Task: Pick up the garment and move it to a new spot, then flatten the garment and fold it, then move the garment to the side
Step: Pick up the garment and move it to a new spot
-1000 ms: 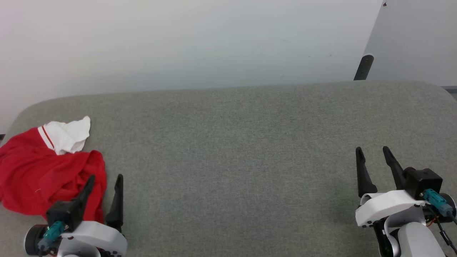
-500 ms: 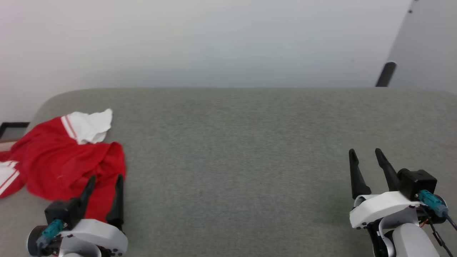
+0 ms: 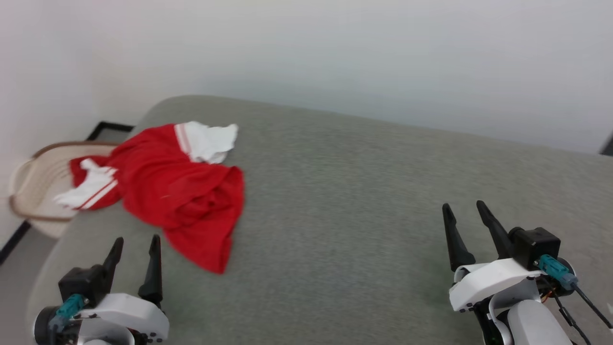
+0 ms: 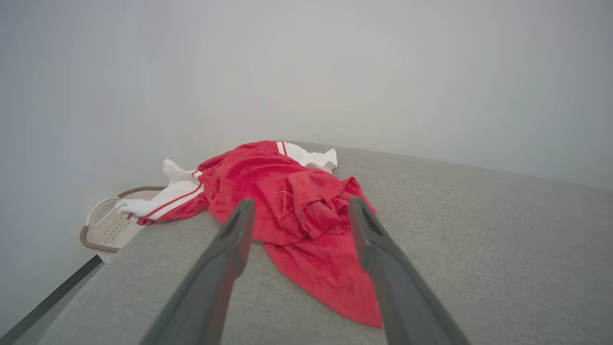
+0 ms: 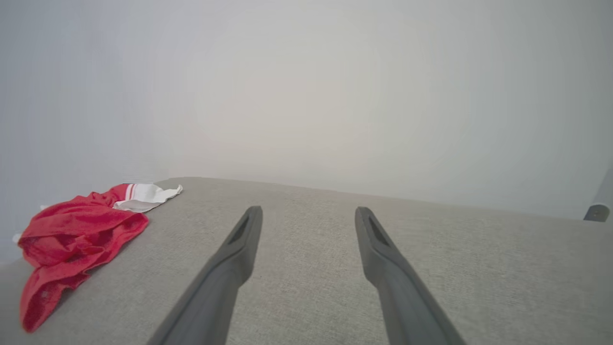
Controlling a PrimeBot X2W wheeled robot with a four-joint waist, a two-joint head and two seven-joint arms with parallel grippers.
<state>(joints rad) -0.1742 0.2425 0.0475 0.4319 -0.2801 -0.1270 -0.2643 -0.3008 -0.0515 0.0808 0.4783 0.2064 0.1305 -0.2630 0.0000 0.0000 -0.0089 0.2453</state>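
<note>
Left wrist view shows the garment [image 4: 287,201], sleeve [image 4: 165,201] overhanging a basket [image 4: 109,228].

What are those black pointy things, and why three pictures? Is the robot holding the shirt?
The black things are a robot's fingers, two on each gripper. One picture comes from a camera on its head: the left gripper is at the lower left, the right gripper at the lower right. The other two come from cameras on its wrists, looking along those fingers. A crumpled red shirt with white sleeves lies on the grey surface, ahead of the left gripper. A pale basket sits past the surface's end. Both grippers are open and hold nothing.
</note>
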